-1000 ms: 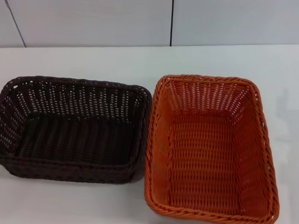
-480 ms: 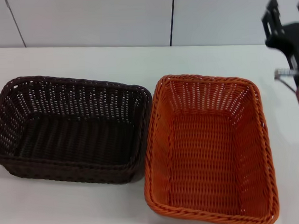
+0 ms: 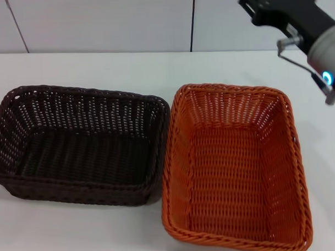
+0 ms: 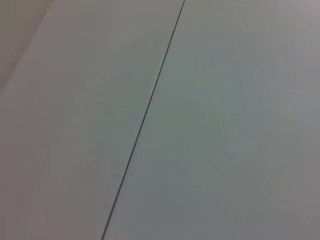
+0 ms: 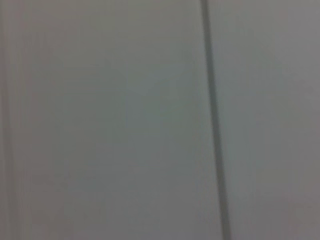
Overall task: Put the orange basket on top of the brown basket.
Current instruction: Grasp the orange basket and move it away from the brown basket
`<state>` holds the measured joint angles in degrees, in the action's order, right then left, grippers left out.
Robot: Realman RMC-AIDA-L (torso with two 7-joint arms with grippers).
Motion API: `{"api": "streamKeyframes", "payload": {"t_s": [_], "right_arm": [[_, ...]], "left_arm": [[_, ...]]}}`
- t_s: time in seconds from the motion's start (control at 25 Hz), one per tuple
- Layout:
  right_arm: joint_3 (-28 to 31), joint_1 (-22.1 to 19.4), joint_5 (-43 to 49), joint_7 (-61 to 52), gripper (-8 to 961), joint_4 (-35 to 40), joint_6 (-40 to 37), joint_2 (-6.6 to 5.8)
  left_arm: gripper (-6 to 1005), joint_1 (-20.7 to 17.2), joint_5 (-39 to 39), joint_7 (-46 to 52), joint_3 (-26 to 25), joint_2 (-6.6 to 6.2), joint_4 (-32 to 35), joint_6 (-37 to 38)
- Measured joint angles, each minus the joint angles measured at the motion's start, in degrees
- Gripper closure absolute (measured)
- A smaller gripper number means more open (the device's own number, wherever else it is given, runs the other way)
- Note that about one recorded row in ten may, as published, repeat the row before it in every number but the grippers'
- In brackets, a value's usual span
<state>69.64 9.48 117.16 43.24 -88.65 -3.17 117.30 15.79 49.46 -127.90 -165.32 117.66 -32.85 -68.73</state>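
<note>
Head view: the orange basket [image 3: 235,167] sits upright on the white table [image 3: 154,65], and everything here can be placed from it. The brown basket [image 3: 80,144] stands just beside its left long side, rims close or touching, also upright and empty. The right gripper [image 3: 250,2] hangs high above and beyond the orange basket's far right corner, well clear of the rim; whether its fingers are spread or pressed together I cannot tell. The left gripper is not in sight.

Left wrist view: only a pale wall [image 4: 225,125] with a thin dark seam, neither basket.

Right wrist view: again the wall [image 5: 110,120] and a seam, so this camera is not aimed at the orange basket.

The step in hand looks like the approach to a grasp. To do it well, the gripper should probably come down over one braided rim, take it squarely near the middle of a side, lift level, then clear the brown basket's near rim before setting down.
</note>
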Motion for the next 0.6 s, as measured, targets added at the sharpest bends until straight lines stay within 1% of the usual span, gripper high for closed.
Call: {"api": "streamKeyframes", "payload": {"t_s": [0.2, 0.24, 0.32, 0.48, 0.6], "right_arm": [[4.9, 2.8, 3.2, 0.3, 391, -5.3, 16.2, 0.03], [5.5, 3.4, 3.4, 0.5, 391, -6.0, 18.3, 0.01], [7.5, 5.0, 3.7, 1.1, 391, -8.0, 25.7, 0.04], [11.9, 8.8, 3.8, 1.4, 392, -10.4, 39.4, 0.51], [14.8, 11.1, 4.0, 1.4, 393, -12.0, 48.6, 1.17]], "left_arm": [[348, 0.3, -1.0, 0.0, 0.0, -0.03, 0.3, 0.6], [348, 0.4, -1.3, 0.0, 0.0, -0.03, 0.3, 0.6], [348, 0.5, -1.8, 0.0, 0.0, -0.04, 0.4, 0.8], [348, 0.7, -2.1, 0.0, 0.0, -0.18, 0.4, 1.0], [348, 0.7, -2.2, -0.1, 0.0, -0.22, 0.3, 1.3]]}}
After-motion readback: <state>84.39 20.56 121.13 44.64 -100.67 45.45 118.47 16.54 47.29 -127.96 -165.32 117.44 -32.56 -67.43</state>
